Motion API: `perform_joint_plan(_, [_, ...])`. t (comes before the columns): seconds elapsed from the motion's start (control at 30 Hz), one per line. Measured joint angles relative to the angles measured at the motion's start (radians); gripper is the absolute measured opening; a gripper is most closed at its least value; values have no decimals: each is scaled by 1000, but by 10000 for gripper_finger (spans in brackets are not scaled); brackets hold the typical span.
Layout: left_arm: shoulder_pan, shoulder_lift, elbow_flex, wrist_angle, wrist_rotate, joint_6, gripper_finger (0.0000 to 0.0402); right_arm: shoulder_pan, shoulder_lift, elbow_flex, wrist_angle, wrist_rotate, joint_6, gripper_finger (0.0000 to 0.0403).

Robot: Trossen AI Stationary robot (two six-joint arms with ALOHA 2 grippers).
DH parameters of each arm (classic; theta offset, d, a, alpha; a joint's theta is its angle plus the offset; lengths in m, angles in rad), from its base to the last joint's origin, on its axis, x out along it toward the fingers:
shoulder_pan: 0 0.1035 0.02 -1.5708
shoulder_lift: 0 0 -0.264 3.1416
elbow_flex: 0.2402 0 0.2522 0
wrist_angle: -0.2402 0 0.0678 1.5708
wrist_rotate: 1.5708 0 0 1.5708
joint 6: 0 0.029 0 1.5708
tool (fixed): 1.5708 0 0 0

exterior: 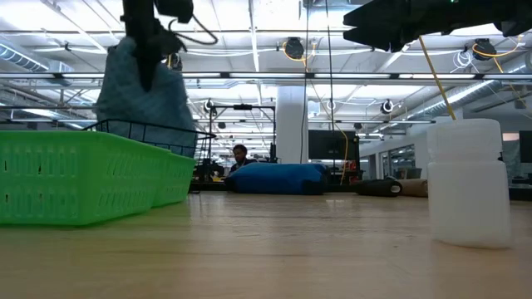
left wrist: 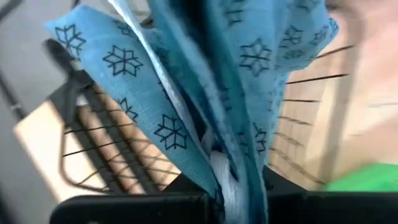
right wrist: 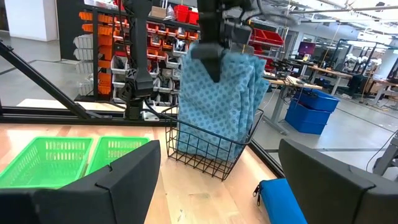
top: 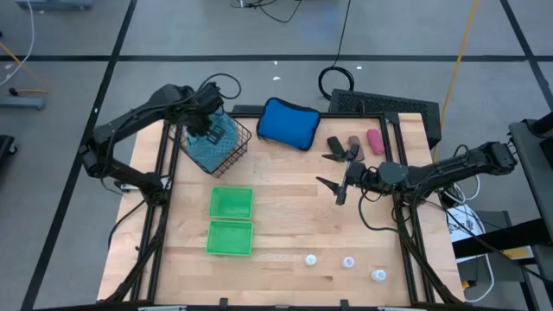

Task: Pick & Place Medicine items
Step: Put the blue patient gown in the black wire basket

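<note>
My left gripper [top: 207, 121] hangs over the black wire basket [top: 216, 149] near the table's far left and is shut on the light-blue patterned cloth [right wrist: 219, 99]. The cloth's lower part reaches down into the basket. My right gripper [top: 331, 169] hovers open right of the table's middle, fingers pointing left, touching nothing. Just beyond it, the black [top: 335, 143], brown [top: 354, 142] and pink [top: 375, 141] oblong pieces lie on the table. Three tiny white bottles [top: 311, 258] [top: 349, 262] [top: 378, 275] stand near the near edge; one bottle [exterior: 465, 183] looms in the low view. My left gripper pinches the cloth's bunched top [left wrist: 227, 177] between its two fingers, coming from above and pointing down. Several folds are gathered in the hold. The cloth hangs below the fingers, with its lower end [right wrist: 214, 140] inside the wire basket.
A padded bright-blue pouch [top: 288, 123] lies at the far edge, right of the wire basket. Two green baskets [top: 232, 203] [top: 230, 238] sit one behind the other left of centre. Bare wood [top: 302, 216] stretches between them, the gripper and the bottles.
</note>
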Motion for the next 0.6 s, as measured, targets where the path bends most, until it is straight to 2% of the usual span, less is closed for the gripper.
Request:
perform_joint_plan(0.1, [-17,0,47,17,87,12,20,0,0,0,0,0,0,313])
perform_joint_plan(0.2, [-27,-1,54,56,215,47,20,0,0,0,0,0,-2,313])
perform_joint_plan(0.27, [-29,0,54,60,263,67,20,0,0,0,4,0,-7,313])
perform_joint_plan(0.37, [-30,18,54,53,233,78,20,0,0,0,9,0,-10,313])
perform_joint_plan(0.6, [-2,104,49,30,39,78,20,0,0,0,7,0,-10,313])
